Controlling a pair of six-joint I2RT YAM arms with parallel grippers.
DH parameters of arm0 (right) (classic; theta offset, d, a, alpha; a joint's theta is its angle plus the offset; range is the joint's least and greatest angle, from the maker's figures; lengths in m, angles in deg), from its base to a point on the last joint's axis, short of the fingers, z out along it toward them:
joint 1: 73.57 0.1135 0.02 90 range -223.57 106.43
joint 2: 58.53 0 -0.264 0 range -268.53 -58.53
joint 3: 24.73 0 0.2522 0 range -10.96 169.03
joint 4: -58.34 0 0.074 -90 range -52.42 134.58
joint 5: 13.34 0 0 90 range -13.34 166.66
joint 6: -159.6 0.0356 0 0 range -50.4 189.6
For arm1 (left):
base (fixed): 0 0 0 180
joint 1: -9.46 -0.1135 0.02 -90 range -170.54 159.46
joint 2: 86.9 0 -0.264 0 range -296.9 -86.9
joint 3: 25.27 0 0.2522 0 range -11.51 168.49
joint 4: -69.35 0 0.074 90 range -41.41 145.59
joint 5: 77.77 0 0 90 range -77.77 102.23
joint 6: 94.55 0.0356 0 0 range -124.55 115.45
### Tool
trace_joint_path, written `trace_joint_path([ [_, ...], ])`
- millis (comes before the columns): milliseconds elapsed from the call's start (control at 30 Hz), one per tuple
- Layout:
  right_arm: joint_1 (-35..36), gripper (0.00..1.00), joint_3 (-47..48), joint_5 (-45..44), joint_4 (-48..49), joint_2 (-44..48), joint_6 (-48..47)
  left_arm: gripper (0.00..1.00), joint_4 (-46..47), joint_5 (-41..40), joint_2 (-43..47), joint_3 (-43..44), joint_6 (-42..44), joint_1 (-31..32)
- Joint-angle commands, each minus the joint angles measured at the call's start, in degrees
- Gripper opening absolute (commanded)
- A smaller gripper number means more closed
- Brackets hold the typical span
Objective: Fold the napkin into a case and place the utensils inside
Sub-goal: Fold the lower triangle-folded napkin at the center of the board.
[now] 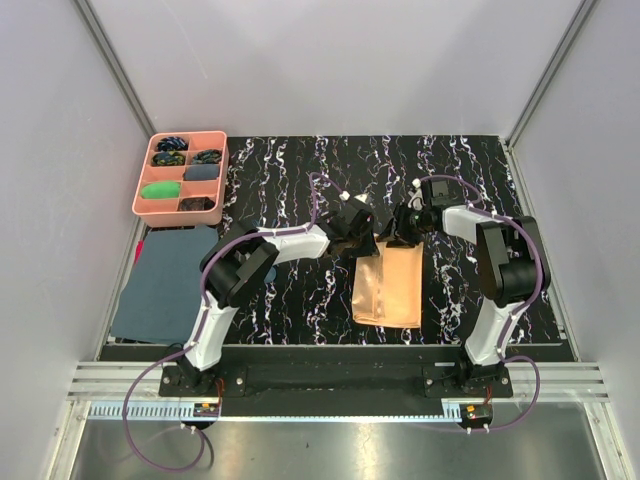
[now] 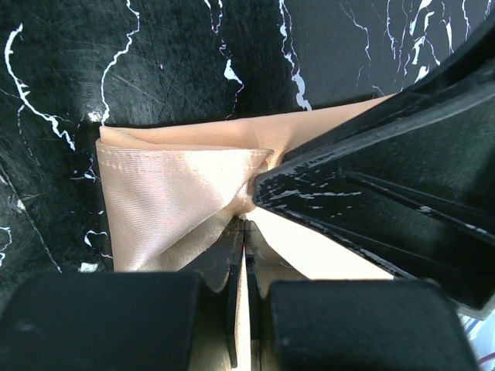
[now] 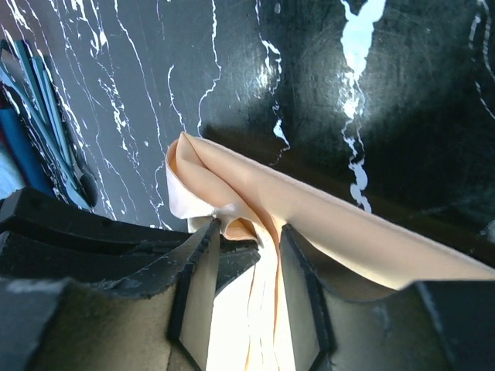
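The peach-orange napkin (image 1: 388,290) lies folded into a narrow layered rectangle, the case, in the middle of the black marbled mat. Both grippers meet at its far end. My left gripper (image 1: 362,240) (image 2: 246,224) is shut on a pinched fold of the napkin (image 2: 170,193). My right gripper (image 1: 405,235) (image 3: 249,228) is open, its pads apart with loose napkin (image 3: 325,224) layers hanging between them. Slim dark blue utensils (image 3: 46,116) lie on the mat to the left in the right wrist view; the arms hide them in the top view.
A pink compartment tray (image 1: 143,195) with small coloured bundles stands at the back left. A dark blue-grey cloth (image 1: 165,280) lies in front of it, at the mat's left edge. White walls enclose the table on three sides.
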Motion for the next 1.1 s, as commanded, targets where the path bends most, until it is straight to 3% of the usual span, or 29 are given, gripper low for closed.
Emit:
trace_joint_path([
  [0,0.68,0.46,2.8,1.86,2.18,-1.3,-0.56,0.04,0.76,0.37,1.89,-0.33,1.15,-0.18],
  [233,1.29,0.43,3.41,2.39,3.5,-2.88,-0.03,0.04,0.41,0.46,1.8,0.11,1.59,-0.09],
  [333,1.29,0.28,3.59,1.78,3.5,-2.62,-0.2,0.04,0.06,0.37,2.5,-0.06,2.02,-0.09],
  [367,1.29,0.15,3.68,1.86,3.59,-2.44,0.06,0.05,-0.47,0.37,3.46,-0.41,2.11,-0.18],
  [400,1.29,0.1,3.77,2.21,3.67,-2.27,0.23,0.06,-0.38,0.28,4.17,-0.67,2.29,-0.18],
  [500,1.29,0.0,4.03,4.15,2.8,-0.95,1.72,0.2,-0.47,-0.15,8.12,-2.61,2.64,-0.18],
  [567,1.29,0.0,3.51,3.98,1.22,1.41,2.34,0.32,-2.21,-0.68,11.18,-3.66,3.08,-0.18],
  [667,1.29,0.0,1.84,3.27,-0.27,4.14,2.52,0.38,-3.9,-1.21,14.62,-5.67,4.57,-0.18],
  [767,1.2,0.0,0.25,3.45,-0.37,4.94,2.43,0.39,-4.16,-0.42,16.47,-8.14,4.84,-0.09],
  [967,-0.11,0.0,-0.54,0.9,-1.16,2.48,-0.29,0.27,-4.08,0.46,15.78,-10.34,5.02,0.08],
  [1000,-0.2,0.0,-0.54,0.72,-1.16,2.13,-0.47,0.27,-4.07,0.46,15.51,-10.08,5.19,0.17],
  [1067,-0.29,0.0,-0.63,1.69,-1.25,1.43,-0.38,0.4,-4.95,-0.07,14.38,-7.64,6.33,1.04],
])
